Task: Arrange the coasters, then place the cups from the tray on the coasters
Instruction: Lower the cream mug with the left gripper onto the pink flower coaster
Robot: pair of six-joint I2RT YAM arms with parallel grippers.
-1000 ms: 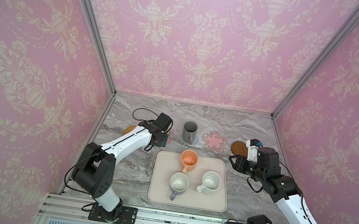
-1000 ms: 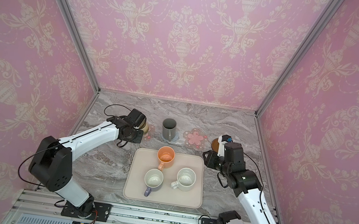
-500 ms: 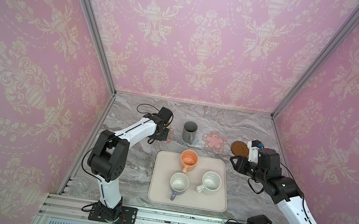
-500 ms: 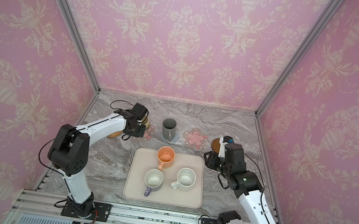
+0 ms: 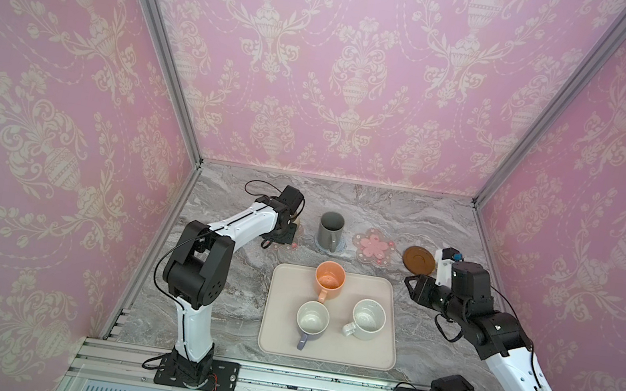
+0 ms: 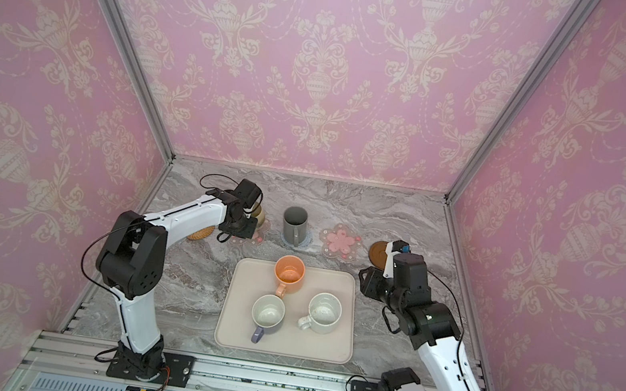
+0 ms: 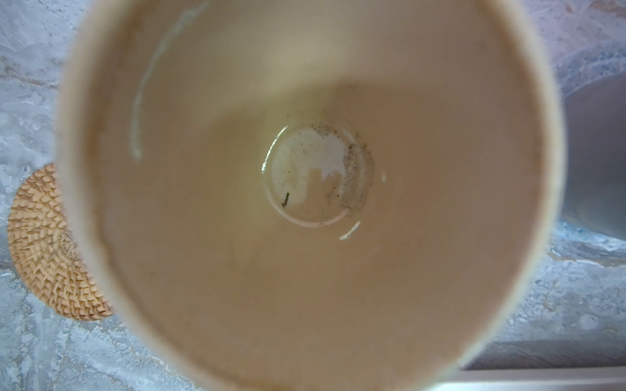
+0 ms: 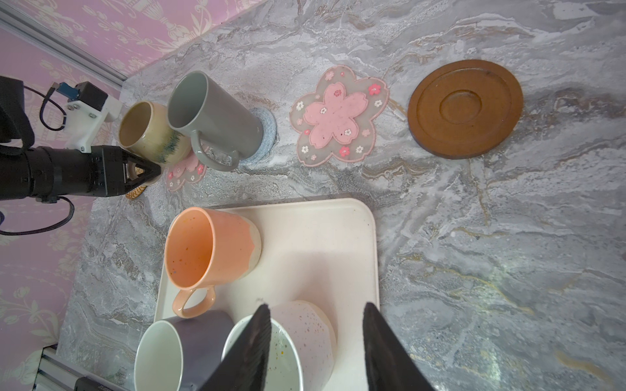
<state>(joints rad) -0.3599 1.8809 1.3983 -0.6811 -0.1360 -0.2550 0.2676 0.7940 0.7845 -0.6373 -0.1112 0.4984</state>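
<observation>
Right gripper (image 8: 316, 306) empty beside the tray (image 8: 321, 243); left gripper (image 8: 152, 169) grips the beige mug (image 8: 149, 135).
Right jaws half-open at the tray's right edge, near the speckled mug (image 5: 367, 319); beyond its far-left corner, beige mug over a flower coaster (image 8: 184, 172).

Both top views look down steeply from high above the near edge, taking in the whole desk (image 5: 444, 233) and the three pink walls (image 6: 320, 80). The left wrist camera sits very close over the beige-yellow mug (image 7: 305, 237) and faces straight into it, with a rattan coaster (image 7: 44, 243) showing at the rim. The right wrist camera looks down and leftward from the right side, past its own claw (image 8: 316, 306), across the tray (image 8: 321, 237), which both top views also show.
</observation>
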